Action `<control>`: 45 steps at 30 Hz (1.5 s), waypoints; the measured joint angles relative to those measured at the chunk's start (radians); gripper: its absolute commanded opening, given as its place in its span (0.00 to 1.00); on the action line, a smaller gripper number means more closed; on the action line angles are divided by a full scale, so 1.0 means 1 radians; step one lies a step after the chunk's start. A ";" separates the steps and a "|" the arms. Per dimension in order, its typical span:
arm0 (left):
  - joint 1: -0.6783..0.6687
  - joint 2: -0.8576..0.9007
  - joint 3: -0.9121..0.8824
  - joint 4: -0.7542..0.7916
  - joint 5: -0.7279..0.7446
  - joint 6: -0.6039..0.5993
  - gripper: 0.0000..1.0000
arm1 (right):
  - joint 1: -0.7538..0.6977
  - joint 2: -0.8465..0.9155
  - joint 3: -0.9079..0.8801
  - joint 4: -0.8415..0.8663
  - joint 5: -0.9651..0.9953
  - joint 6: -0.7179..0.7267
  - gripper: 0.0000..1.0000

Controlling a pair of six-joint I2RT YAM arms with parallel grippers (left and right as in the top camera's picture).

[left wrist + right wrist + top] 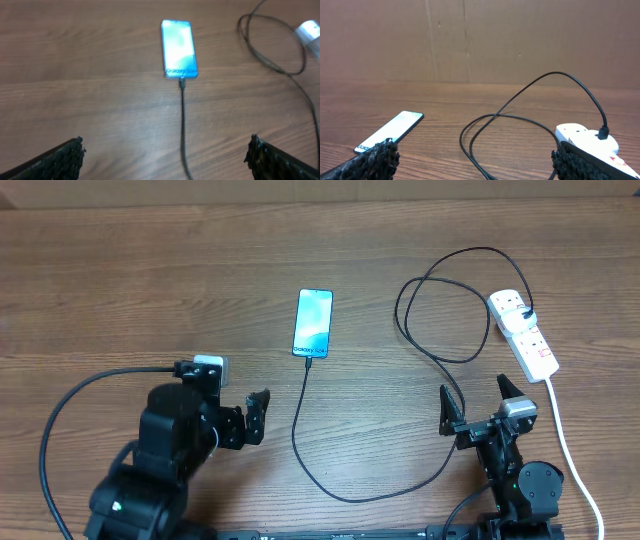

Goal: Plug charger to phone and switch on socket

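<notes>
Both grippers lie nearest us: left gripper (165, 147) and right gripper (473, 386), jaws fully apart, holding and touching nothing. We find the charger (182, 120) tip at the lower edge of the phone (313, 322), centre field, and its plug seated in the socket (527, 335), far right. We judge switching remains: the right arm must reach and press a red switch (541, 350).

Phone (312, 323) mid-table (120, 280), socket (524, 332) to your right.
The charger (182, 125) leaves the phone's near end, loops toward you, then runs right and back onto the socket's far end.
</notes>
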 measured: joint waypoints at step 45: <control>0.185 -0.497 -0.562 0.616 0.093 0.024 1.00 | 0.000 0.000 0.000 0.000 0.000 0.000 1.00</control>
